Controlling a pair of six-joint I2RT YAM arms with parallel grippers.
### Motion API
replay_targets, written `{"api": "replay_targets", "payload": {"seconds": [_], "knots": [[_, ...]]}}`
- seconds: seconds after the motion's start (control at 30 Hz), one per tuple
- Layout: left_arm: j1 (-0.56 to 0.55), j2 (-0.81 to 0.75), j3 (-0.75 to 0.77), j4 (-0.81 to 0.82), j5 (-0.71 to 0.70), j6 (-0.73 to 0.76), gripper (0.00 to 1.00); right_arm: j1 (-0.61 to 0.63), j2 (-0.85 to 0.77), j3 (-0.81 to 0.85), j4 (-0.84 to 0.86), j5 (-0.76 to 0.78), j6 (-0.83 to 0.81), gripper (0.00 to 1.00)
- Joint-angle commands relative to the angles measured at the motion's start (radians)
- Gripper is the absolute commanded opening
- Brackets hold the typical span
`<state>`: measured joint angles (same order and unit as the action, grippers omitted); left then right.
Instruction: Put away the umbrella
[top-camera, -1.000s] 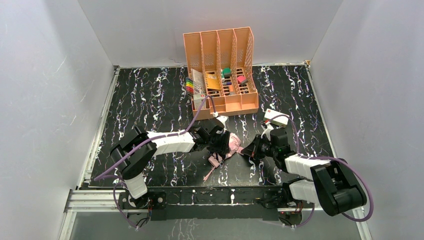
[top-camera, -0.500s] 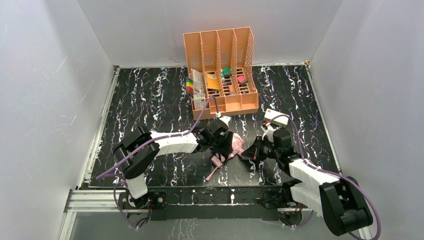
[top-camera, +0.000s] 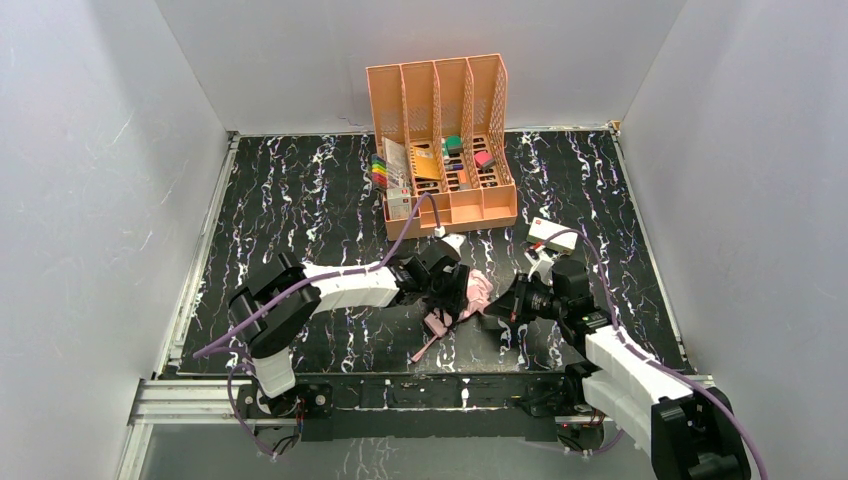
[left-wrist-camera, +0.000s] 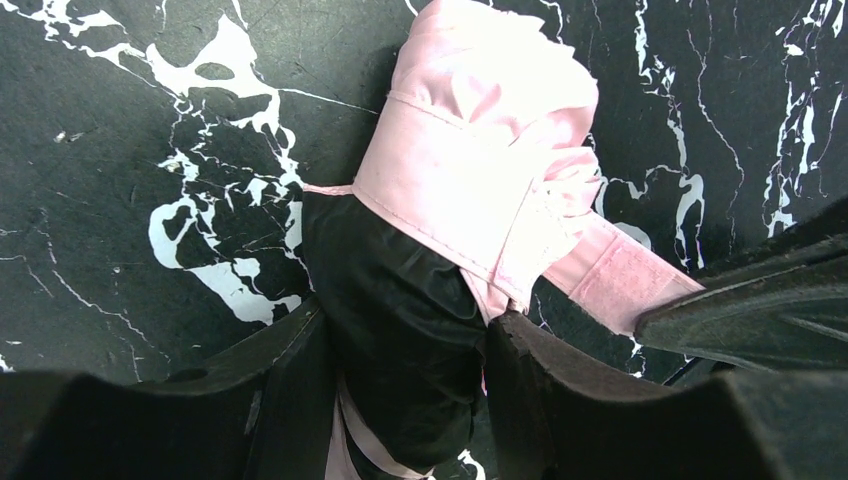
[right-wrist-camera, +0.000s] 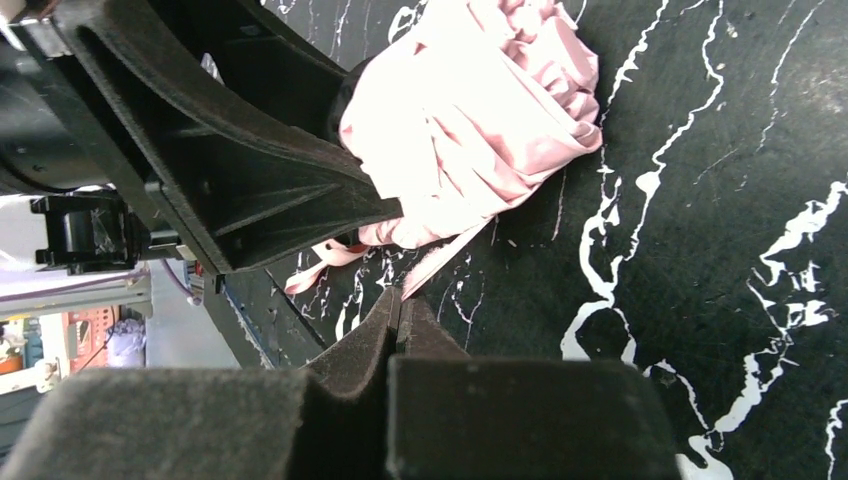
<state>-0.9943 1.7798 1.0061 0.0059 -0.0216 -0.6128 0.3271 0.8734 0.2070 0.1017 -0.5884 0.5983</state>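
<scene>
Umbrella (top-camera: 468, 292): folded, pink and black, lying near-centre on marbled table (top-camera: 300, 190). Left gripper (left-wrist-camera: 405, 345): clamped across its black fabric. Right gripper (right-wrist-camera: 400, 300): fingers pressed together, pink strap (right-wrist-camera: 440, 262) end at their tips; pinch unclear. Orange organiser (top-camera: 445, 150): far edge, apart.

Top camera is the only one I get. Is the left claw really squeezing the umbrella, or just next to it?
Observer: Squeezing. Left wrist view shows the left gripper with a finger pressed on each side of the black part of the umbrella.
Operator: And the other claw?
Observer: The right gripper is shut; a thin pink strip runs straight from the bundle to its fingertips, apparently pinched.
Operator: Is it tied up?
Observer: A pink band wraps the pink part; its fuzzy tab is stretched out to the right gripper's fingertips.
</scene>
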Motion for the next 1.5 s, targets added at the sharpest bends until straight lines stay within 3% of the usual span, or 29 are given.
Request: {"api": "replay_targets", "payload": {"seconds": [0.0, 0.3, 0.7, 1.23, 1.47], "knots": [[0.022, 0.118, -0.064, -0.296, -0.214, 0.018, 0.0, 0.007, -0.083, 0.074, 0.073, -0.233, 0.073, 0.0], [-0.007, 0.14, -0.064, -0.298, -0.222, 0.034, 0.0, 0.007, -0.071, 0.079, 0.367, -0.213, 0.297, 0.0], [-0.109, 0.187, -0.035, -0.276, -0.238, 0.09, 0.0, 0.007, 0.181, 0.159, 0.632, -0.112, 0.411, 0.0], [-0.207, 0.23, -0.003, -0.236, -0.203, 0.156, 0.0, 0.007, 0.439, 0.226, 0.663, -0.043, 0.421, 0.0], [-0.227, 0.23, 0.0, -0.221, -0.181, 0.181, 0.0, 0.007, 0.56, 0.254, 0.555, 0.024, 0.397, 0.0]]}}
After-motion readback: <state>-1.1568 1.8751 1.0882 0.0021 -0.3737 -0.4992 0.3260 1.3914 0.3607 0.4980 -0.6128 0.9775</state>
